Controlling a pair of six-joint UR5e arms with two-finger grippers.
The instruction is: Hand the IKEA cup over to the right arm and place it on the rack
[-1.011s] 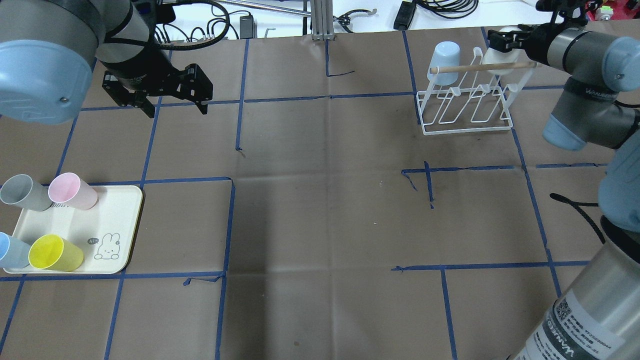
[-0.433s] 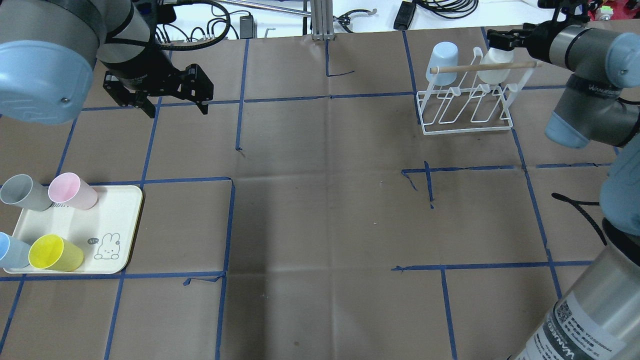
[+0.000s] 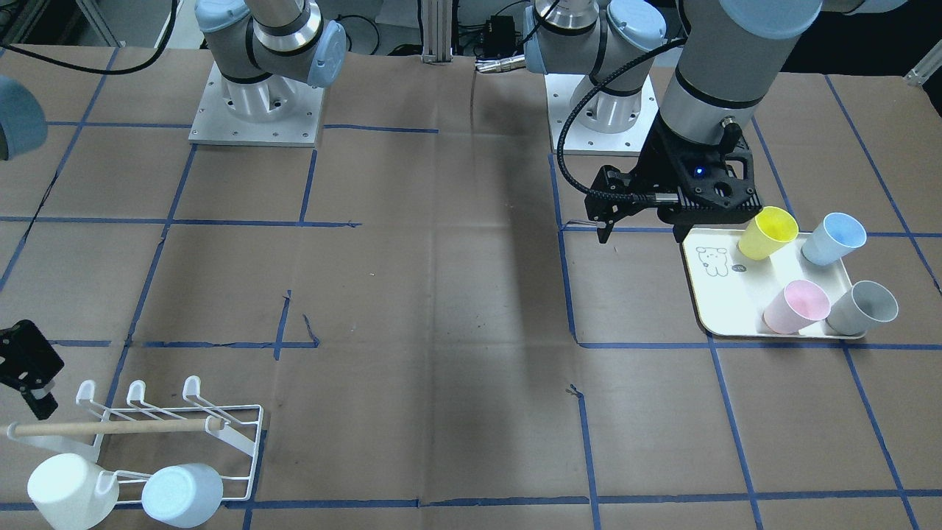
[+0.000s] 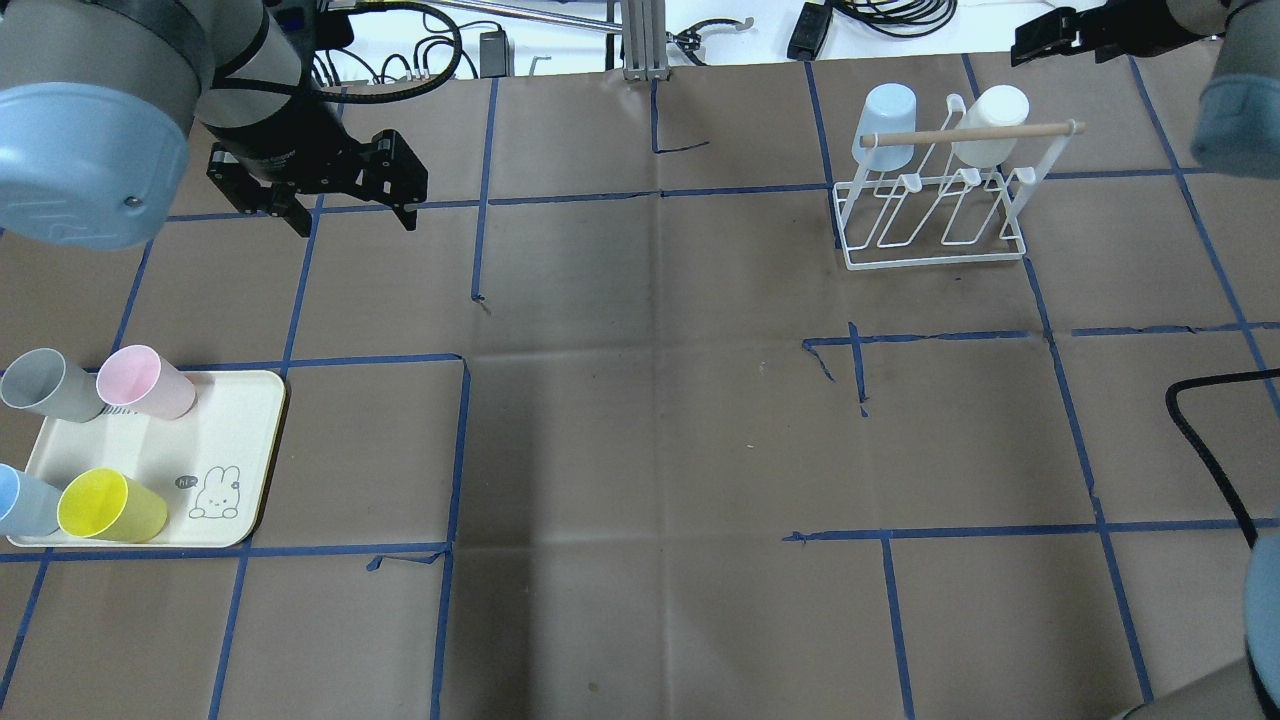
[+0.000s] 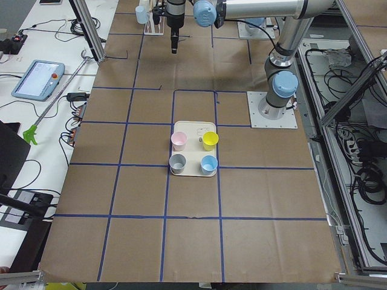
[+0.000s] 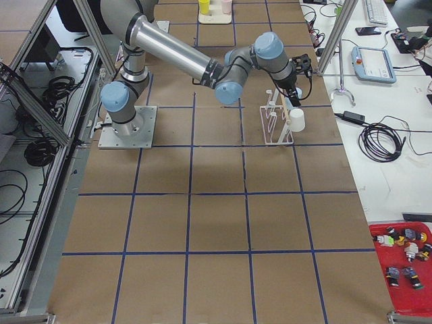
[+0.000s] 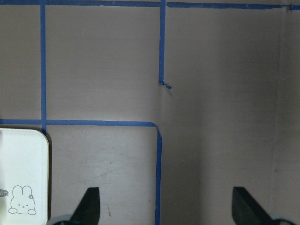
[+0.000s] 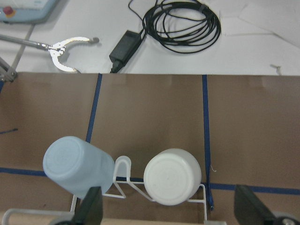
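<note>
- Well, the right gripper (image 4: pixel 1040 40) hangs beyond the rack (image 4: pixel 935 235), over the table's far edge. Its fingers are spread wide with nothing between them.
- A white cup (image 4: pixel 990 125) sits upside down on a back-row prong, and a pale blue cup (image 4: pixel 888 115) sits two prongs along. That placement looks finished to me.
- The left gripper (image 4: pixel 353 215) hovers over bare paper, away from the tray (image 4: pixel 230 420), also wide open and empty.
- Four cups wait on the tray: yellow (image 4: pixel 105 505), pink (image 4: pixel 145 382), grey (image 4: pixel 45 385) and blue (image 4: pixel 20 500).
- Next, I'd guess, the left arm goes down for one of them, then carries it to the middle for the handover.
- The cups stand close together, so the fingers must straddle one without nudging its neighbour.
- Between tray and rack nothing stands on the paper, so there is plenty of room to meet. Four prongs are free.
</note>
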